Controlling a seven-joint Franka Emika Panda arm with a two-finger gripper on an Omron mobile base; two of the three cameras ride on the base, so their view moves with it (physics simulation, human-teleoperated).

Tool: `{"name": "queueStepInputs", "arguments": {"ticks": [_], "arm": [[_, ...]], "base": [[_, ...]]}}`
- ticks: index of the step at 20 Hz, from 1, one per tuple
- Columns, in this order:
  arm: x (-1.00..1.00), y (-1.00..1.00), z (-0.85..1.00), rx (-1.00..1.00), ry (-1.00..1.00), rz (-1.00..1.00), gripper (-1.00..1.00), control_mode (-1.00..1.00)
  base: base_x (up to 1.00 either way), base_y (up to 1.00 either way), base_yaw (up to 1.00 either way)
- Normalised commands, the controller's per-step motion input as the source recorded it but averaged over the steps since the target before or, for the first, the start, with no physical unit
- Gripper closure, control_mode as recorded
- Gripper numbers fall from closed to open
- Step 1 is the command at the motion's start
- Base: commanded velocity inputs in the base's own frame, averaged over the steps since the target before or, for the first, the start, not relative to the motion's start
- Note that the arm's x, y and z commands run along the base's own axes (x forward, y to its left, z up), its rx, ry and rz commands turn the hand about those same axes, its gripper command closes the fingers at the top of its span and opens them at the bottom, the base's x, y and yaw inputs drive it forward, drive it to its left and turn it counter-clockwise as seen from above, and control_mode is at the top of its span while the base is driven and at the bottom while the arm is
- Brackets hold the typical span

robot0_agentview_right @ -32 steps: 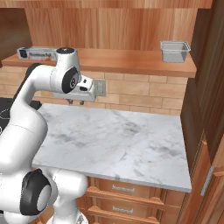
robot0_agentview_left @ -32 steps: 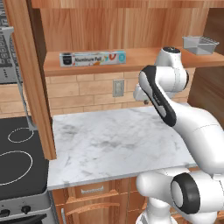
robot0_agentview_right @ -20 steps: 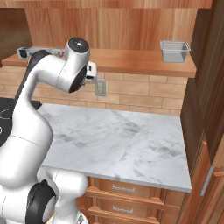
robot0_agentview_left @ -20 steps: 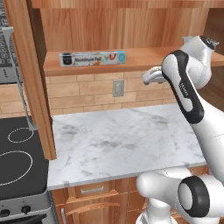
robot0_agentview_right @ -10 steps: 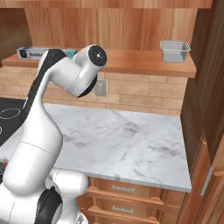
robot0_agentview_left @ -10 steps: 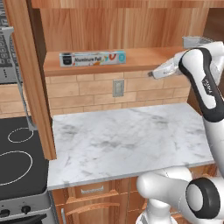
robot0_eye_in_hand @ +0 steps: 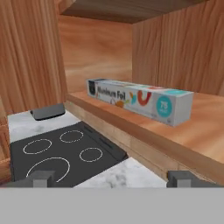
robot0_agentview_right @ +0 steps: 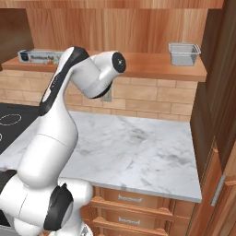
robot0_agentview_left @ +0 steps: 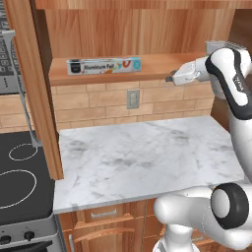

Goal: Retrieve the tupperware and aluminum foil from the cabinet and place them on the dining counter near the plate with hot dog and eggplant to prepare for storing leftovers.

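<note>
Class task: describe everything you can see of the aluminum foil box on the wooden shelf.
The aluminum foil is a long slim white carton, apparently cardboard, with one black end, one teal end and orange and red shapes beside its printed name. It looks closed and undamaged. It lies flat on its long side on the cabinet shelf, near the front edge. Nothing touches it but the shelf.

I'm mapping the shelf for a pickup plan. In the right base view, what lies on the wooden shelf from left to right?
Long white aluminum foil carton → robot's white arm crossing in front of the shelf → small clear greyish plastic tub, at the right end of the brown wood cabinet shelf.
</note>
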Motion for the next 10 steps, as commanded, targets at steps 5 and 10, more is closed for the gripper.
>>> {"name": "queueStepInputs", "arguments": {"ticks": [5, 10], "arm": [[0.34, 0.13, 0.13, 0.06, 0.0, 0.01, -1.0, -1.0], [0.19, 0.4, 0.13, -0.01, 0.0, 0.0, -1.0, -1.0]], "base": [[0.0, 0.0, 0.0], [0.0, 0.0, 0.0]]}}
